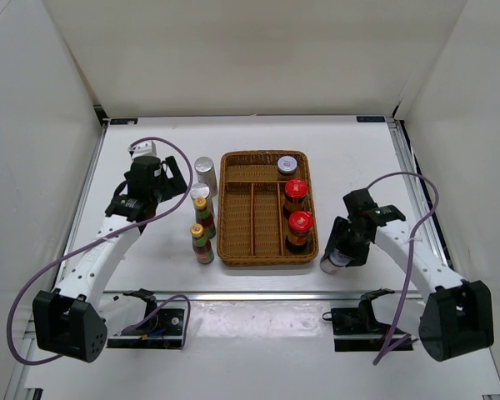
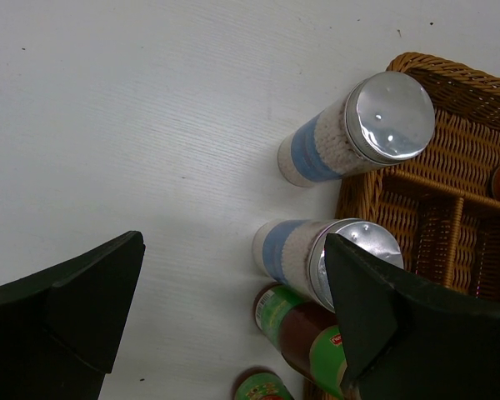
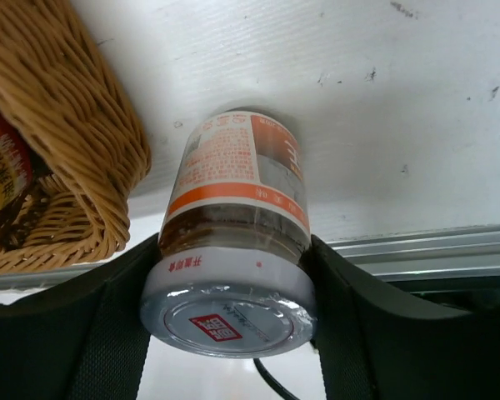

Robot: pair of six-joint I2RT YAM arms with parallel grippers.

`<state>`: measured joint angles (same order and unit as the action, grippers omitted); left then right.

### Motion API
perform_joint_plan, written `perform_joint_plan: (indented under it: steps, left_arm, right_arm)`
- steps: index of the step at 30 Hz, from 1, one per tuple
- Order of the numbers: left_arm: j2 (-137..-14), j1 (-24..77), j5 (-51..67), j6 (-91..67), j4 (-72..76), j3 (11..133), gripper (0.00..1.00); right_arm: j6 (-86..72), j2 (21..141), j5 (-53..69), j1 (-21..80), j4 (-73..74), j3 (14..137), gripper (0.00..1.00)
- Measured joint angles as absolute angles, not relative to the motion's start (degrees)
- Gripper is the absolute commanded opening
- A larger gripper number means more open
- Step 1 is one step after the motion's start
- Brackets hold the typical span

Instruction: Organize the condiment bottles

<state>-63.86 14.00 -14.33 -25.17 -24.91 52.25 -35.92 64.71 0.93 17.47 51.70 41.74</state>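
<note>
Sitting just off the tray's (image 1: 267, 261) lower right corner, lower right of centre in the top view, a grey-lidded jar (image 3: 229, 208) is clamped at its lid between the right gripper's (image 3: 232, 279) fingers. The left gripper (image 2: 233, 250) hangs wide open and empty near two shakers (image 2: 317, 146) left of the tray.

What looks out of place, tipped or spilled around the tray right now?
Nothing stands out. The shakers and yellow-capped bottles stand upright left of the wicker tray, three jars upright inside it, and the right claw grips a grey-lidded jar by the tray's near-right corner. No spills.
</note>
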Motion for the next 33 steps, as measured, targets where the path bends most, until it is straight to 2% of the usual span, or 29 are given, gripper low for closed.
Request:
perform_joint_plan:
  steps: [4,5,11,14,18,23,24,28,33]
  left_arm:
    - [-63.86,14.0,-14.33,-25.19,-24.91,52.25,1.0]
    - [-63.86,14.0,-14.31,-25.17,-24.91,52.25,1.0]
    - [-63.86,14.0,-14.11,-25.19,-24.91,52.25,1.0]
    - [-63.86,14.0,-14.06,-25.21,-24.88,52.25,1.0]
    - [-63.86,14.0,-13.96,-25.34,-24.91,52.25,1.0]
    - [-63.86,14.0,-13.89,-25.36,-24.93,52.25,1.0]
    - [-63.86,14.0,-13.85,-25.39,-24.91,52.25,1.0]
    - [-63.86,14.0,-13.52,-25.39,-24.91,52.25,1.0]
    - [-63.86,14.0,-13.47,-25.39,-24.93,52.25,1.0]
  right_arm:
    - [-36.77,61.58,-1.1,17.8,54.24,42.98,0.36]
    - [-36.97,60.77,-1.72,17.8,55.57,43.94,0.28]
    - [-36.45,57.8,-8.05,18.11,62.11,58.35,0.08]
    - [-34.0,60.34,-10.61,18.15,62.76,68.66,0.05]
    - [-29.65,70.15,-9.56,18.74,61.21,83.83,0.01]
    - [-24.16,92.12,-8.6,24.4,59.33,108.71,0.0]
    - [-23.16,96.18,-8.34,25.69,58.46,112.9,0.04]
    - [-18.92,113.38,-7.84,30.7,58.24,130.23,0.04]
    - [-15.33,128.99,-8.27,34.68,58.74,142.04,0.04]
